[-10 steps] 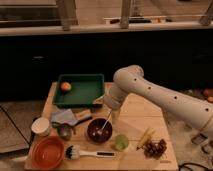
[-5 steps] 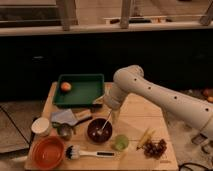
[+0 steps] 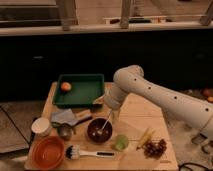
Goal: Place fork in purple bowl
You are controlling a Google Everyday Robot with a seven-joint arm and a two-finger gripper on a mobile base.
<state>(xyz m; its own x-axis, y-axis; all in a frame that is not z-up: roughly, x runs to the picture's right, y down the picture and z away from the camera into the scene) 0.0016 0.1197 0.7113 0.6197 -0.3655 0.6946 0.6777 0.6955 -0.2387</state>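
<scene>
Over the desk [image 3: 136, 125], the tool [image 3: 114, 114] hangs just above the purple bowl [image 3: 92, 132]; the fork [image 3: 105, 124] slants from it down into the bowl. Whether the tool clamps it, I cannot tell.

claw [image 3: 115, 115] just above purple bowl [image 3: 91, 134], fork [image 3: 104, 125] leaning inside

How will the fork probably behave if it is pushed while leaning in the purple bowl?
The fork looks thin and stiff, so it probably slides on the glossy purple bowl rather than bending. It leans tilted just below the gripper, so it may tip sideways.
</scene>
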